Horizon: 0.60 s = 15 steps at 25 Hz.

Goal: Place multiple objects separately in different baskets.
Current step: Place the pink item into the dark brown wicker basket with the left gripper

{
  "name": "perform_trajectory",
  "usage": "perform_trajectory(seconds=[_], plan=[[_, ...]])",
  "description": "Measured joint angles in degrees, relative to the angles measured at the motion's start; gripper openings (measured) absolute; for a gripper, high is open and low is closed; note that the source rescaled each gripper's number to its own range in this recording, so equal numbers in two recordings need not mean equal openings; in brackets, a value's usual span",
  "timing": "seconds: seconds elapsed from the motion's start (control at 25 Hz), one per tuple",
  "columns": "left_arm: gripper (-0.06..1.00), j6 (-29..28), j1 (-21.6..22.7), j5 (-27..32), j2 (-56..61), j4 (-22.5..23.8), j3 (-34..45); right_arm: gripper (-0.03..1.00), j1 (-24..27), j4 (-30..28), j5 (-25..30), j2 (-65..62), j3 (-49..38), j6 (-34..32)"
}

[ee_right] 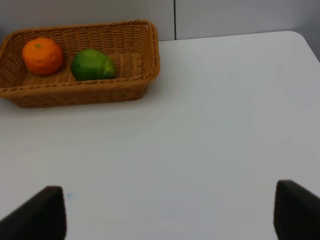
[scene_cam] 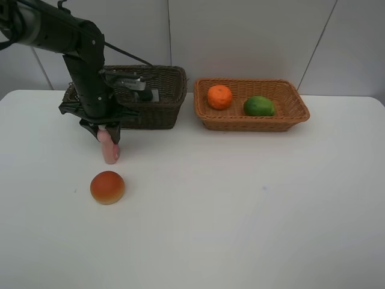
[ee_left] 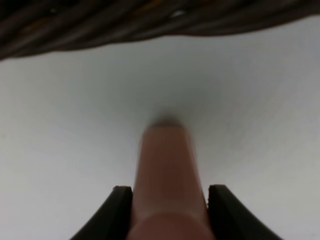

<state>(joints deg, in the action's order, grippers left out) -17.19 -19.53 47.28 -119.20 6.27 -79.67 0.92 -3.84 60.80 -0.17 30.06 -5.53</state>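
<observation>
The pink bottle (scene_cam: 110,149) stands upright on the white table in front of the dark brown basket (scene_cam: 171,90). My left gripper (scene_cam: 107,133) comes down over its top and is shut on it. In the left wrist view the bottle (ee_left: 166,175) sits between both fingertips (ee_left: 119,210). The red-orange bun (scene_cam: 107,187) lies on the table nearer the front. The orange (scene_cam: 219,96) and the green lime (scene_cam: 258,106) lie in the light tan basket (scene_cam: 252,124). A grey box (scene_cam: 151,94) shows partly inside the dark basket. The purple cup is hidden. My right gripper (ee_right: 172,215) is open and empty.
The two baskets stand side by side at the back of the table, near the wall. The dark basket's wall (ee_left: 100,25) is close behind the bottle. The right wrist view shows the tan basket (ee_right: 85,95) with the orange (ee_right: 42,56) and lime (ee_right: 92,64).
</observation>
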Motion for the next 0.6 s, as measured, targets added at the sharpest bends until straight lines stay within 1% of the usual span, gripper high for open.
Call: perform_trajectory(seconds=[0.16, 0.6], plan=[[0.43, 0.0, 0.0, 0.06, 0.0, 0.04, 0.0, 0.84, 0.0, 0.0, 0.0, 0.0, 0.0, 0.0], [0.43, 0.89, -0.35, 4.4, 3.67, 0.04, 0.0, 0.84, 0.0, 0.0, 0.0, 0.0, 0.0, 0.0]])
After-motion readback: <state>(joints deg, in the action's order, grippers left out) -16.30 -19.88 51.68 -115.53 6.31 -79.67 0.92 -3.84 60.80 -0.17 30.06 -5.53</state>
